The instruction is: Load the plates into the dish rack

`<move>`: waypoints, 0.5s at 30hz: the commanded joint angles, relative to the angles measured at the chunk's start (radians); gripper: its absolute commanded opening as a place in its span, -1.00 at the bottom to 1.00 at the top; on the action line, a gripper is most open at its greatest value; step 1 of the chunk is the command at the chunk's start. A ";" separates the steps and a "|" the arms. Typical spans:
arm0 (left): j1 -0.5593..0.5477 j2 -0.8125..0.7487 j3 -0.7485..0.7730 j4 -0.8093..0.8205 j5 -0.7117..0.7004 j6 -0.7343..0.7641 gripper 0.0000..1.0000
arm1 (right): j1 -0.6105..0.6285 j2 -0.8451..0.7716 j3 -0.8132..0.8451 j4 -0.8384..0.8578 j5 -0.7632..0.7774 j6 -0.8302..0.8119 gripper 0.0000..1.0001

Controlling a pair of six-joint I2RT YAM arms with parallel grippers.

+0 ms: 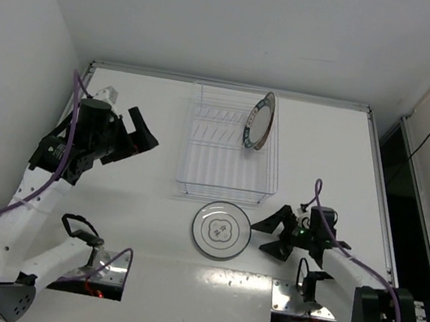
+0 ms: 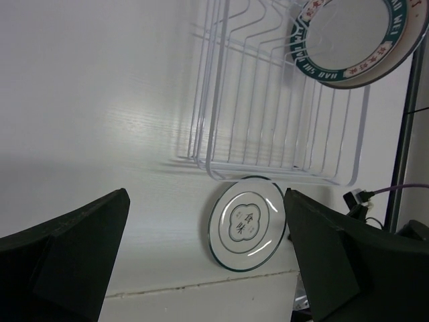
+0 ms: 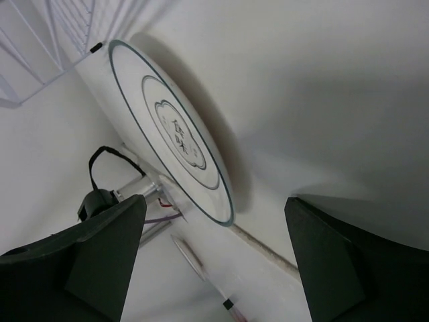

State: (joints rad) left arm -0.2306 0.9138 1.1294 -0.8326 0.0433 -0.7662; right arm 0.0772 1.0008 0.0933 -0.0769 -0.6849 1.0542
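Over the counter's left side the left end effector is held wide and empty. A green-rimmed plate is stood upright in the dish rack toward the far edge. The ringed plate, laid flat just before the rack, is judged stiff, slippery and breakable. It is best pinched at its right rim, which is faced by the right end effector, spread and empty.
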 commanded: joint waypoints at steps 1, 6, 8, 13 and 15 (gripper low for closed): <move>-0.010 -0.020 0.056 -0.074 -0.011 0.033 0.99 | 0.036 0.074 -0.172 0.244 0.133 0.043 0.66; -0.010 -0.022 0.069 -0.122 0.010 0.035 0.99 | 0.099 0.253 -0.173 0.426 0.154 0.043 0.61; -0.010 -0.033 0.069 -0.132 0.029 0.021 0.99 | 0.145 0.329 -0.139 0.479 0.166 0.043 0.55; -0.010 -0.044 0.087 -0.165 0.043 -0.004 0.99 | 0.251 0.502 -0.066 0.532 0.199 0.020 0.36; -0.010 -0.044 0.113 -0.178 0.030 -0.004 0.99 | 0.282 0.502 -0.066 0.503 0.225 0.020 0.14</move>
State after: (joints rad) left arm -0.2306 0.8894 1.1812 -0.9905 0.0696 -0.7593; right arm 0.3084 1.4410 0.1078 0.5388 -0.6952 1.1534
